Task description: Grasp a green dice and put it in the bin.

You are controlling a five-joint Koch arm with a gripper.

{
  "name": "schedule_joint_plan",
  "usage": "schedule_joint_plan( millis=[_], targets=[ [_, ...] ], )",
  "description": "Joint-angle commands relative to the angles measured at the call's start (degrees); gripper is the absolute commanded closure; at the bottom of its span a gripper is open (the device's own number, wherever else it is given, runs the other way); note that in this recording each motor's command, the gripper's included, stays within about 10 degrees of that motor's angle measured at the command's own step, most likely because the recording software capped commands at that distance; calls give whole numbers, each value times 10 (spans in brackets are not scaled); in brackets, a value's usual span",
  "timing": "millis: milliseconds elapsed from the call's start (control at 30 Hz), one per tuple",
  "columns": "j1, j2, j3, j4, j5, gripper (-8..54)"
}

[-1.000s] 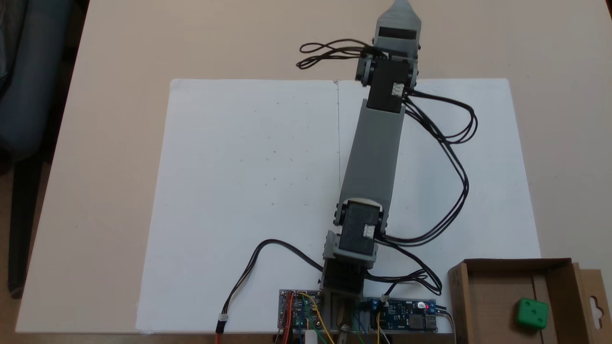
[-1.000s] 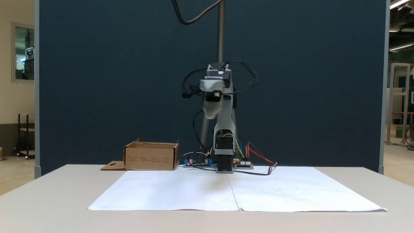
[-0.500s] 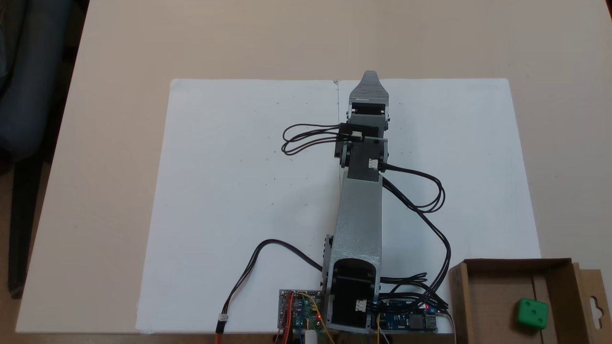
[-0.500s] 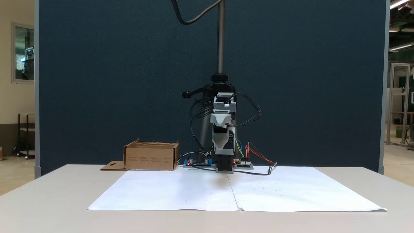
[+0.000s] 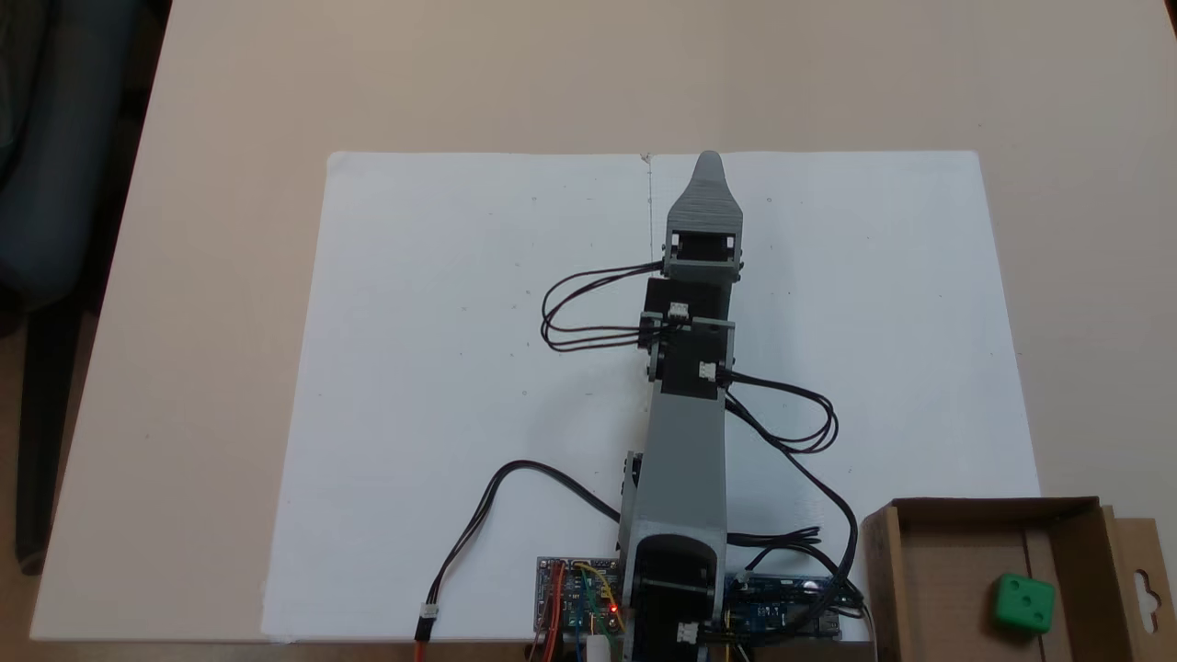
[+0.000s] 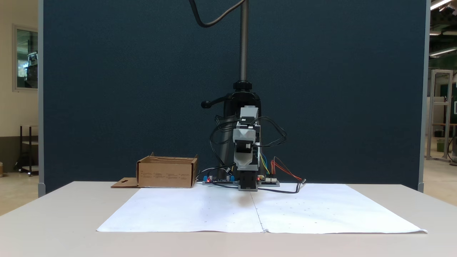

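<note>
The green dice [image 5: 1022,602] lies inside the bin [image 5: 984,507], a shallow brown cardboard box at the lower right of a fixed view, beside the arm's base. Seen from the front in a fixed view, the bin [image 6: 167,174] stands left of the base and its wall hides the dice. The gripper [image 5: 709,164] hangs over the far edge of the white paper [image 5: 460,322], far from the bin and holding nothing that I can see. Its jaws lie one over the other, so only one grey tip shows. From the front the gripper [image 6: 246,166] points toward the camera, folded low.
Black cables [image 5: 588,308] loop off the arm to both sides. Circuit boards [image 5: 575,602] with coloured wires sit at the arm's base. A flap with a hang-hole [image 5: 1145,588] sticks out from the bin. A dark blue partition [image 6: 125,89] and a camera pole [image 6: 244,39] stand behind the table.
The arm has pulled back toward its base and dropped lower. The gripper tip moved from beyond the paper's far edge to just over it. The dice stayed in the bin.
</note>
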Motion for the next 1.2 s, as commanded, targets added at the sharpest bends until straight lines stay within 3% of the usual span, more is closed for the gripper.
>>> schedule_joint_plan(
  millis=[0, 600, 1167],
  targets=[
    [-2, 33, 18, -95, 16, 20],
    [-33, 73, 328, -423, 12, 11],
    [-25, 69, 328, -716, -10, 5]
  ],
)
